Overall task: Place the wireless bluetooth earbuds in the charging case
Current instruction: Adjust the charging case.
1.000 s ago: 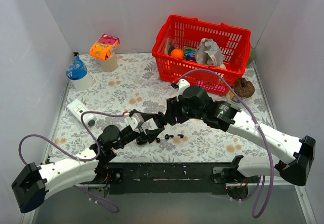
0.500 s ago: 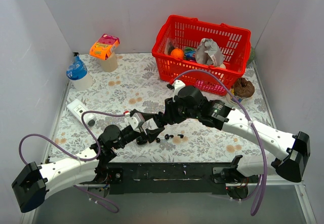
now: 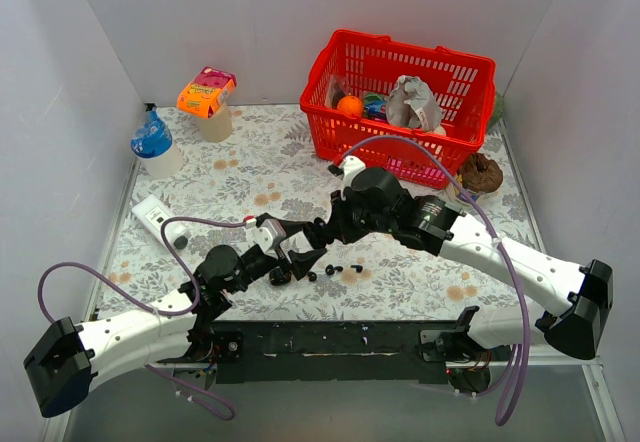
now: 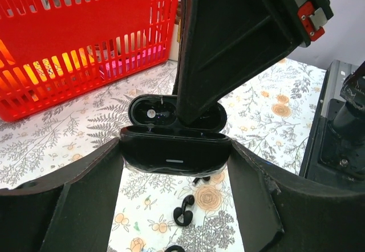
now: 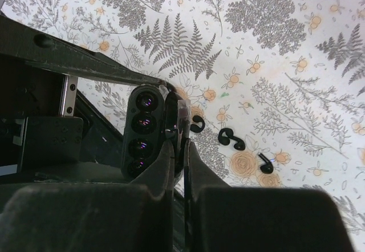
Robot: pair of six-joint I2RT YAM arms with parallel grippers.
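Earbuds (image 5: 231,139): tiny, black, plastic; loose on floral tabletop (image 5: 285,47), mid-frame in right wrist view.
Case (image 4: 174,161): glossy black oval; left gripper (image 4: 175,149) clasps it, fingers wide.
Change: right gripper (image 5: 181,149) just clamped its lid (image 4: 149,114); braced for loading, I reckon.

Glossy black plastic is seen on the charging case (image 4: 174,156) and the earbuds (image 5: 234,142). The fingers (image 4: 68,206) of the left pincer (image 4: 174,149) are finished matt black, faintly grained. The counter (image 5: 296,47) is covered by a matt printed sheet; the basket (image 4: 85,35) is moulded in shiny red plastic.
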